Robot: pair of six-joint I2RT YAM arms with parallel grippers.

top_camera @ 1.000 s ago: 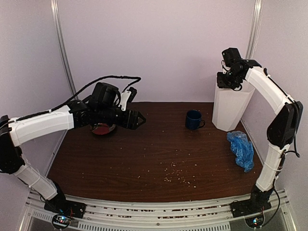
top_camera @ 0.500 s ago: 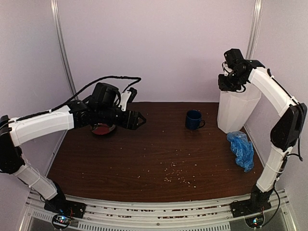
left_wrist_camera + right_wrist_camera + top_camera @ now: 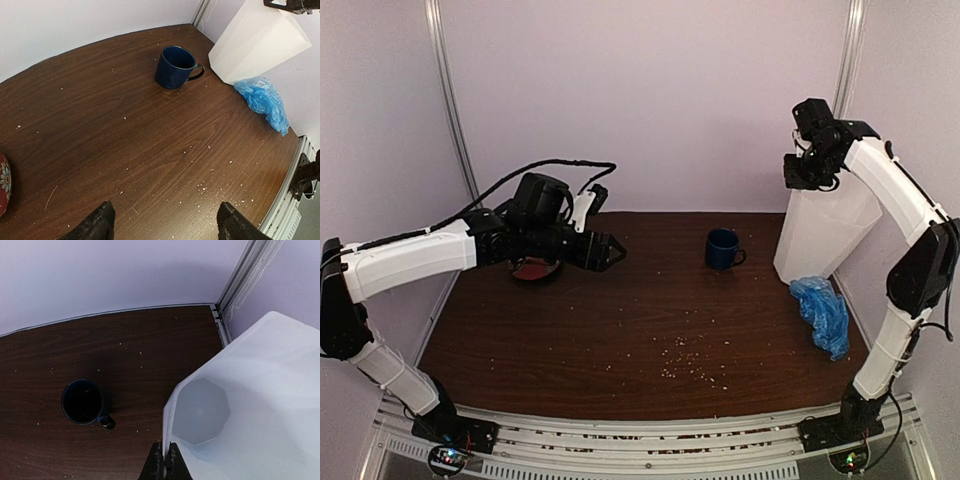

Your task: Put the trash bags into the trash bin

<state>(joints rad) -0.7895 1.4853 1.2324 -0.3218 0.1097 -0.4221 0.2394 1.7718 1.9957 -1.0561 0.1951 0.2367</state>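
- Right jaws have pinched shut on the rim of the bin (image 3: pixel 825 235) at 2 o'clock — it now leans rightward
- Bag (image 3: pixel 821 312) lies on the bench (image 3: pixel 620 330) at 4 o'clock, beside the bin's foot — not yet in
- Left jaws gape empty at 9 o'clock

Dk blue mug (image 3: pixel 723 248) upright at back of brown wood bench (image 3: pixel 620 310), red patterned bowl (image 3: pixel 532 268) at left, pale crumbs (image 3: pixel 692 366) scattered approx mid-front.
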